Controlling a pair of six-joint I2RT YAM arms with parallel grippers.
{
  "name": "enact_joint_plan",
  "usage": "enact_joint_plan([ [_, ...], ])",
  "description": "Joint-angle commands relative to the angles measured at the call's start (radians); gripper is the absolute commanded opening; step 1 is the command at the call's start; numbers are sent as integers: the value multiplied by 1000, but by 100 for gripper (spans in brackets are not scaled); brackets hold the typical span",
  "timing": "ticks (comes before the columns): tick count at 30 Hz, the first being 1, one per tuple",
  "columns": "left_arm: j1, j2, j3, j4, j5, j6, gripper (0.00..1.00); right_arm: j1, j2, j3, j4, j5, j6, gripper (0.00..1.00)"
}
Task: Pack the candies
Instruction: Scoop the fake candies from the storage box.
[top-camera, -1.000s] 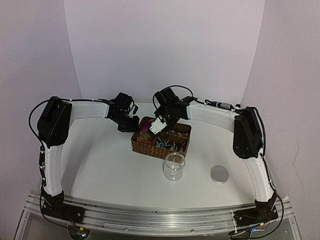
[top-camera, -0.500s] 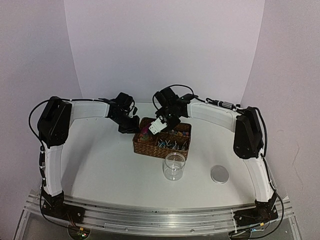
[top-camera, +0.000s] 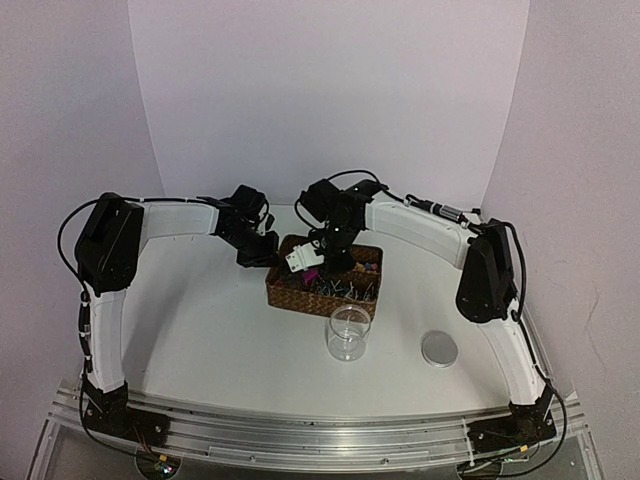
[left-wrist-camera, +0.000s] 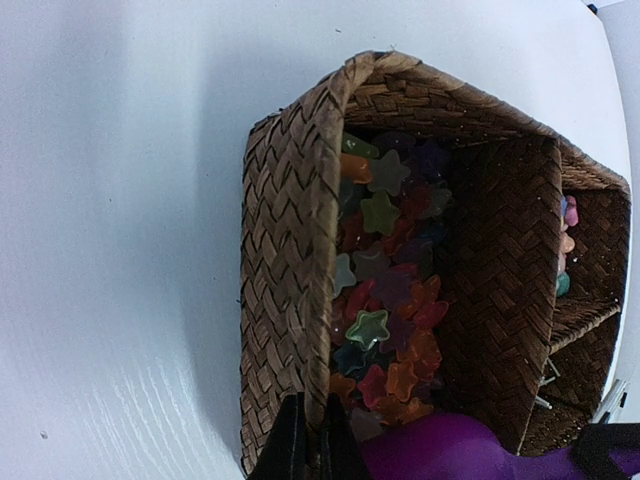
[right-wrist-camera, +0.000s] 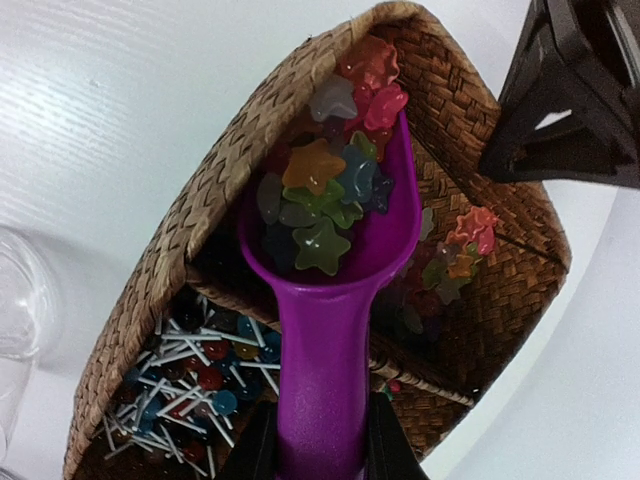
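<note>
A woven basket (top-camera: 300, 296) has several compartments. My left gripper (top-camera: 262, 252) is shut on its left wall (left-wrist-camera: 290, 300); the rim sits between the fingers (left-wrist-camera: 288, 445). My right gripper (right-wrist-camera: 322, 450) is shut on the handle of a magenta scoop (right-wrist-camera: 320, 330). The scoop's bowl lies in the left compartment and holds several star-shaped sweets (right-wrist-camera: 315, 195); more stars (left-wrist-camera: 385, 300) fill that compartment. A few small rounded candies (left-wrist-camera: 566, 240), pink, orange and teal, show in the far compartment, mostly hidden by a divider.
White-sticked lollipops (right-wrist-camera: 180, 370) fill the basket's near compartment. An empty glass jar (top-camera: 348, 333) stands in front of the basket, its round lid (top-camera: 439, 348) to the right. In the right wrist view the left gripper (right-wrist-camera: 575, 110) stands at the basket's far corner.
</note>
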Motion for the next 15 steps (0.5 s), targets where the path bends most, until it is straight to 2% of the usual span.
enact_joint_plan([
  [1,13,12,34,29,-3,-75,0,-15,39,26,-44,-206,220,0],
  [5,15,17,37,27,-1,-75,0,-48,36,30,-41,-237,296,0],
  [8,15,17,37,26,-2,-72,0,-86,24,27,-40,-356,356,0],
  [15,16,17,36,24,-1,-69,0,-118,3,-28,-32,-411,364,0],
])
